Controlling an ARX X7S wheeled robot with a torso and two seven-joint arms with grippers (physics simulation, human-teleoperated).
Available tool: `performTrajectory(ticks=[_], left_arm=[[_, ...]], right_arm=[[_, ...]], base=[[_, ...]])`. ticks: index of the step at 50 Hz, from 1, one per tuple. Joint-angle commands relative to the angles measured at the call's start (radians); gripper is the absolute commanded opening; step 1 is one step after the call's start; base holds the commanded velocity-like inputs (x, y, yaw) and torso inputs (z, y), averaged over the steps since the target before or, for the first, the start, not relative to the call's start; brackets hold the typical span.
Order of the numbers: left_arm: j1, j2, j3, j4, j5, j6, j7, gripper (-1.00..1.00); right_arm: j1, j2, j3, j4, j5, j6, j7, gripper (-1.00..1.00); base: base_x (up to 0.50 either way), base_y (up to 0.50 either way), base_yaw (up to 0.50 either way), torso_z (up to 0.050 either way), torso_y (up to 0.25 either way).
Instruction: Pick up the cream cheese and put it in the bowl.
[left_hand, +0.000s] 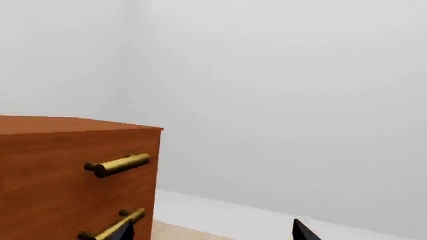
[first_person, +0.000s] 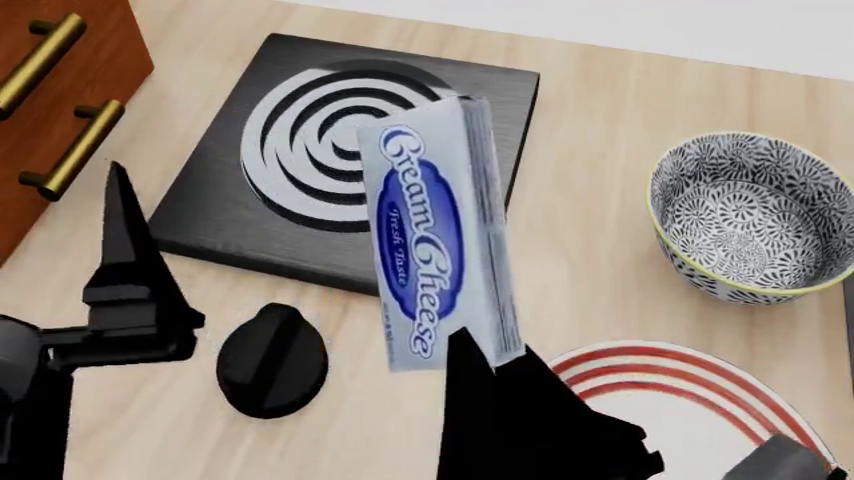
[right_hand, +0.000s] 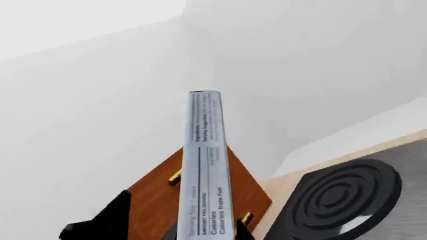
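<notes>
The right claw was raised in the middle of the head view, its dark fingers clamped on the cream cheese. The left claw pointed upward at the left, holding nothing, fingers spread.

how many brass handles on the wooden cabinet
2 visible: the upper handle and the lower handle, both on the wooden cabinet at the head view's top left. More may lie out of frame.

plate: cut by frame edge | cream cheese: lower end hidden
</notes>
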Motion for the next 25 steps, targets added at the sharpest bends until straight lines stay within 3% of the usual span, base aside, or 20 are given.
performTrajectory(ticks=[1, 8, 15, 19, 25], left_arm=[[-0.033, 0.026, 0.102, -0.294, 0.417, 0.31, -0.107, 1.0], [-0.089, 0.045, 0.129, -0.517, 0.469, 0.474, -0.13, 1.0], [-0.103, 0.06, 0.163, -0.62, 0.533, 0.555, -0.157, 1.0], [-0.111, 0.065, 0.171, -0.665, 0.502, 0.609, -0.146, 1.0], [-0.172, 0.115, 0.199, -0.908, 0.44, 0.778, -0.119, 1.0]], right_arm=[[-0.067, -0.048, 0.009, -0.076, -0.423, -0.099, 0.092, -1.0], [-0.097, -0.061, 0.025, -0.074, -0.528, -0.147, 0.114, -1.0], [-0.11, -0.073, 0.033, -0.062, -0.632, -0.177, 0.138, -1.0], [-0.123, -0.07, 0.047, -0.068, -0.605, -0.204, 0.129, -1.0], [-0.138, -0.067, 0.052, -0.087, -0.666, -0.198, 0.157, -1.0]], base=[[0.0, 0.0, 0.0, 0.0, 0.0], [0.0, 0.0, 0.0, 0.001, 0.001], [0.0, 0.0, 0.0, 0.0, 0.0], [0.0, 0.0, 0.0, 0.0, 0.0], [0.0, 0.0, 0.0, 0.0, 0.002]])
